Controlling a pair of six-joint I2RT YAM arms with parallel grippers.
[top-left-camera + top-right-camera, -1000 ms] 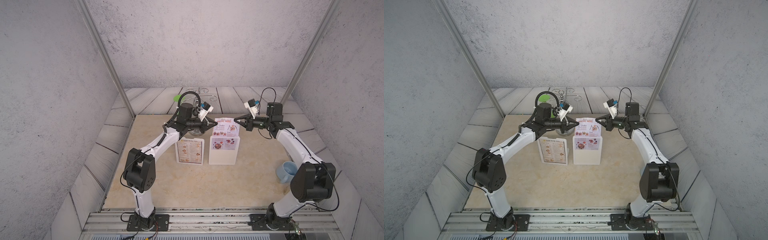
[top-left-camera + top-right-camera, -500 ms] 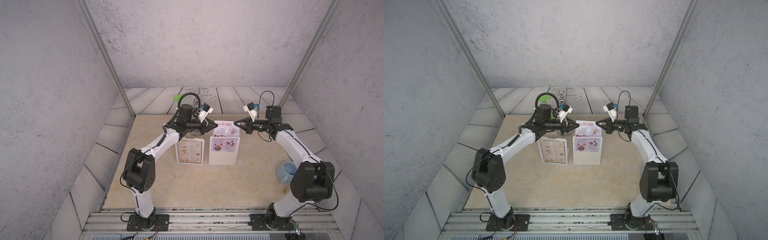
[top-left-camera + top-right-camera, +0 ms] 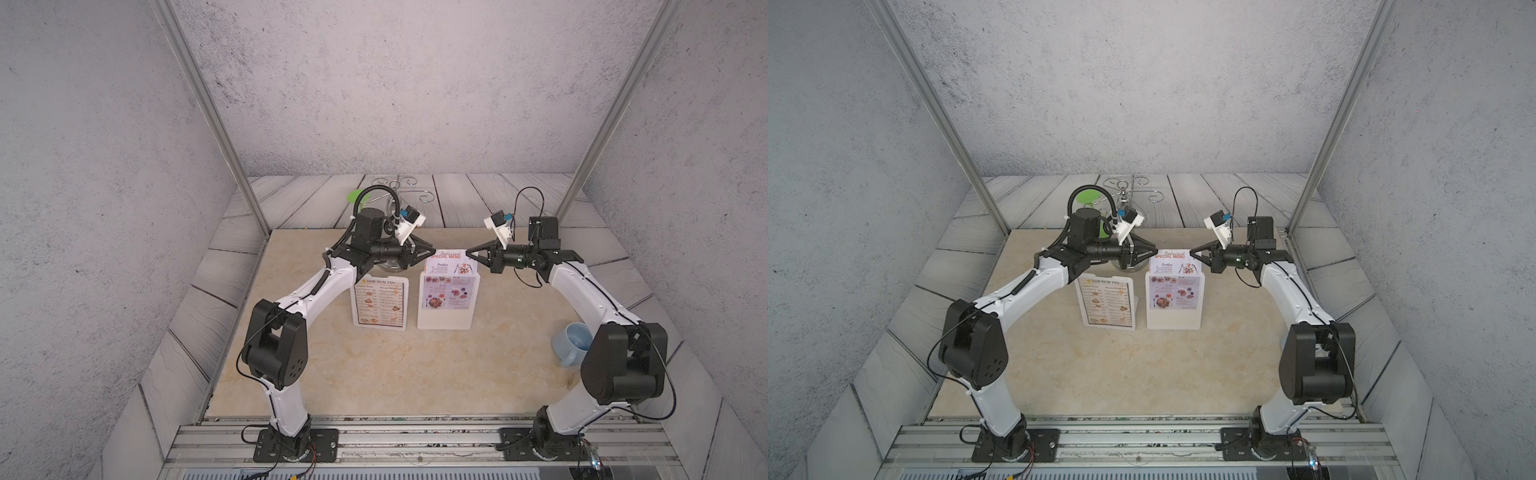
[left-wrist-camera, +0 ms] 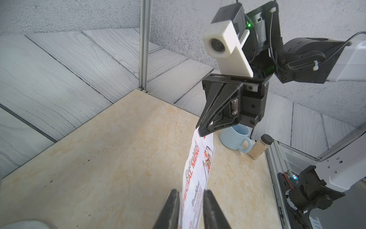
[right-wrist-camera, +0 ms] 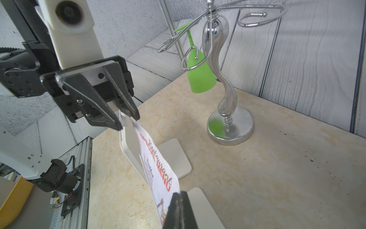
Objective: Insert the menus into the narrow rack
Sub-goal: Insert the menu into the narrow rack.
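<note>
**SPECIAL MENU in rack: right tool clamped on it, left tool parted**

Nearest the arm bases, a small dark-capped bottle stands on the tabletop beside the right arm, with a blue mug just behind it. Further in, the DIM SUM INN menu stands upright in a white holder. Just beside it, the SPECIAL MENU stands with its lower part in the white rack and its titled top rising above. The right tool is closed on the sheet's top corner on its own side. The left tool is at the opposite top corner; its fingers stand apart, with the sheet edge between them. Beyond, at the back of the tabletop, a chrome stand carries a green glass hung upside down.
</note>
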